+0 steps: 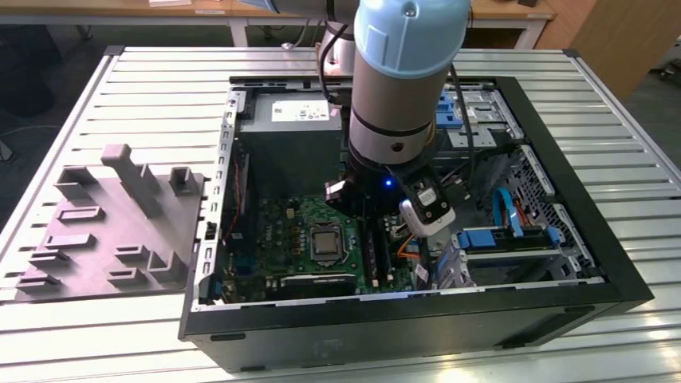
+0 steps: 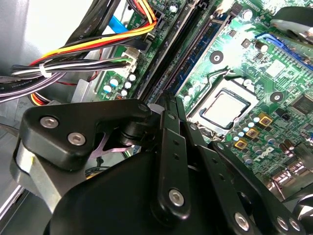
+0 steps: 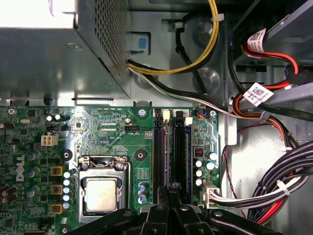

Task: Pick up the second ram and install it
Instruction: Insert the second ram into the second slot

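Note:
The second ram (image 3: 167, 152) is a thin greenish-purple strip seen edge-on, standing along a black memory slot (image 3: 157, 147) on the motherboard, beside the CPU socket (image 3: 100, 193). Its near end runs in between my fingertips. My gripper (image 3: 169, 190) is lowered into the open computer case (image 1: 596, 239), its two black fingers (image 2: 167, 115) drawn close together over the slot rails (image 2: 181, 49). The neighbouring slot (image 3: 180, 152) shows a dark blue inside. In the exterior view the gripper (image 1: 371, 239) hangs under the arm's wrist, right of the CPU socket (image 1: 322, 241).
Bundled cables (image 3: 274, 191) hang close beside the slots, with orange and yellow wires (image 2: 98, 46) near the fingers. The power supply box (image 1: 289, 132) fills the case's far end and drive bays (image 1: 511, 239) its right. A grey moulded tray (image 1: 107, 227) lies on the slatted table at the exterior view's left.

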`<control>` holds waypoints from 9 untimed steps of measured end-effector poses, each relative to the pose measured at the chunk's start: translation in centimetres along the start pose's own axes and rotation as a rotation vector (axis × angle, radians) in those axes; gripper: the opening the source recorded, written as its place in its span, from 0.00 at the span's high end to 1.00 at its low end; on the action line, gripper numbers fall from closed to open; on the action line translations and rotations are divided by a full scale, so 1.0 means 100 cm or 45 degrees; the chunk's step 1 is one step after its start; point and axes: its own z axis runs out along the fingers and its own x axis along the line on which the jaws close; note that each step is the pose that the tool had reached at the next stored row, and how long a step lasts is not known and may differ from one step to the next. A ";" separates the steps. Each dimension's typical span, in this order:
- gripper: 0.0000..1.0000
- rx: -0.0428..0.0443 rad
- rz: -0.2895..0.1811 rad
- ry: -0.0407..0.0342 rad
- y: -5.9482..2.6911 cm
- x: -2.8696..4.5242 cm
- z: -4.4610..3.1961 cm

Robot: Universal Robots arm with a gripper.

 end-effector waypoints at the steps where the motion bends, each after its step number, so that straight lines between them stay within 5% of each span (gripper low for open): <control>1: 0.89 0.000 0.000 0.0000 0.0000 0.0000 0.0000; 9: 0.89 0.000 0.000 0.0001 0.0003 -0.0001 -0.0045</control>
